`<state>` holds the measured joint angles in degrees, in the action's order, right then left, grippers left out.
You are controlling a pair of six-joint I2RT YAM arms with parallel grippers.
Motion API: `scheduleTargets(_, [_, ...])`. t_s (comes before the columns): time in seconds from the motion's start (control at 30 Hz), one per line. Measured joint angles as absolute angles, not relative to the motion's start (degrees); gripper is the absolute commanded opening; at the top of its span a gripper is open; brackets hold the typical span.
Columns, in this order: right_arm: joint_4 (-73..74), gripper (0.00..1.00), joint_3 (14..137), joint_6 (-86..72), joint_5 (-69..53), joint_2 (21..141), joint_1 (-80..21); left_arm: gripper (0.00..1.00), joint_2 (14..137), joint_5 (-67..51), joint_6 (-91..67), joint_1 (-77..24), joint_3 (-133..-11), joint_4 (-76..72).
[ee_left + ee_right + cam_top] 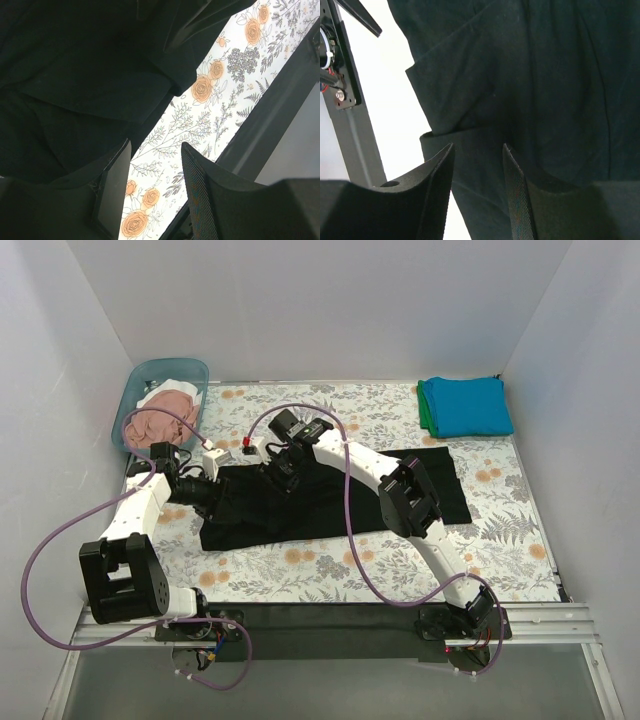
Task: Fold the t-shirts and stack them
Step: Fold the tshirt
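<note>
Black t-shirt (330, 505) beneath right hand (479, 147), beside left hand (155, 150); both part-open, gripping nothing.

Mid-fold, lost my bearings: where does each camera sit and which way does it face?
Top external: above and behind the bases, looking down on the table cloth; both arms show, left gripper and right gripper at the black t-shirt.
Left wrist: on the left arm, facing the shirt's edge and table cloth past its own open fingers.
Right wrist: on the right arm, facing down onto the shirt past its own open fingers.
Shared: all three see the black t-shirt.
</note>
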<state>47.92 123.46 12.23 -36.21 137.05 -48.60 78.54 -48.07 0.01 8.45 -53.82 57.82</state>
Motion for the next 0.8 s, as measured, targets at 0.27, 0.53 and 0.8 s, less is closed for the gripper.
scheduleTargets(0.27, [45.91,0.54,123.37,11.31,-36.16,137.78,-48.86,0.44,78.56,-48.07,-0.91,8.45,-53.82,57.34])
scheduleTargets(0.53, [45.08,0.52,120.11,11.40,-36.16,138.61,-49.56,0.44,78.63,-48.05,-0.89,8.45,-53.82,57.32])
scheduleTargets(0.8, [44.95,0.20,118.67,12.12,-36.23,138.58,-49.89,0.44,79.50,-48.03,-0.89,8.45,-53.82,56.90])
